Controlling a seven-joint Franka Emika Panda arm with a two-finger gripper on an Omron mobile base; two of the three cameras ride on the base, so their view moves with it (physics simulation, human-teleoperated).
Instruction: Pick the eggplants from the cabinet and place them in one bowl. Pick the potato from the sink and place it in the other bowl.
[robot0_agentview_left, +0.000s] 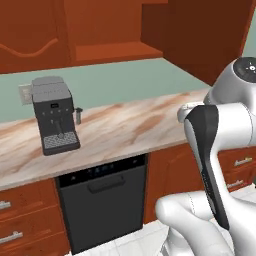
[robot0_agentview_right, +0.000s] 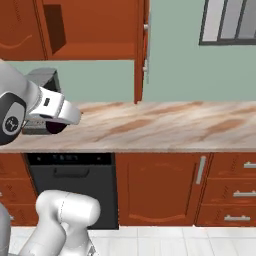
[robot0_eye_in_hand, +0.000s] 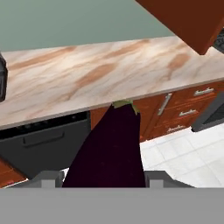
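Gripper (robot0_eye_in_hand: 105, 181): closed on an eggplant (robot0_eye_in_hand: 109, 148), stem end outward.
Position: just short of the counter's (robot0_eye_in_hand: 100, 74) front edge.

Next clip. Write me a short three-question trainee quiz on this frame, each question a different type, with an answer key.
1. True or false: the gripper is shut on an eggplant.
2. Multiple choice: what stands on the counter in the left base view? A) a toaster B) a coffee machine C) a kettle
3. Fill in: in the hand view, the eggplant's green stem end points toward the ____.

Key: 1 true; 2 B; 3 counter. The eggplant sits between the fingertips with its stem end away from the hand, and the dishwasher is under the counter.
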